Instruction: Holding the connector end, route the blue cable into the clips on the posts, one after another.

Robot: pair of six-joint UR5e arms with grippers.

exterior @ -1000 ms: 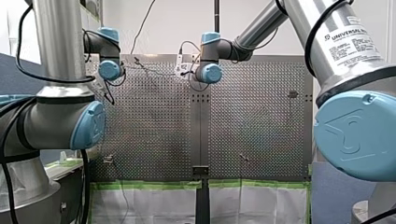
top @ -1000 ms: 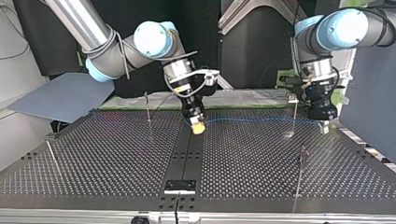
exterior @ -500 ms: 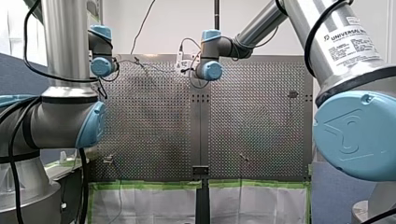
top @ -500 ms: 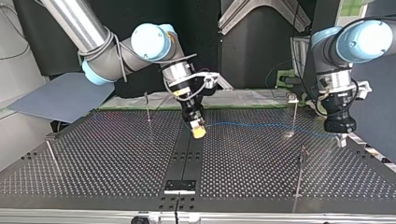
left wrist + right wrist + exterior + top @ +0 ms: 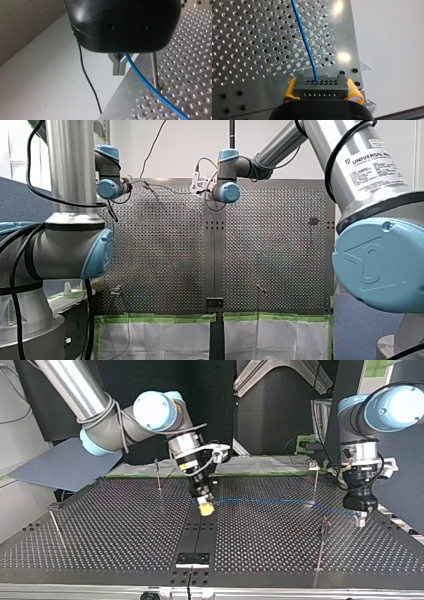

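Top view, L to R: my right gripper (image 5: 206,508) is seen tilted down over the table (image 5: 125,530) centre strip. On the wrist cam the dark connector (image 5: 321,87) is clamped between the yellow pads (image 5: 290,90), with the blue cable (image 5: 305,40) leaving its hole row. The cable is strung low across the plate, past the foot of a thin post (image 5: 316,482); clipped or not can't be told. Far R: my left gripper (image 5: 359,519) is pointed straight down near the table edge, metal fingers (image 5: 119,65) pressed together, cable pinched at their root.
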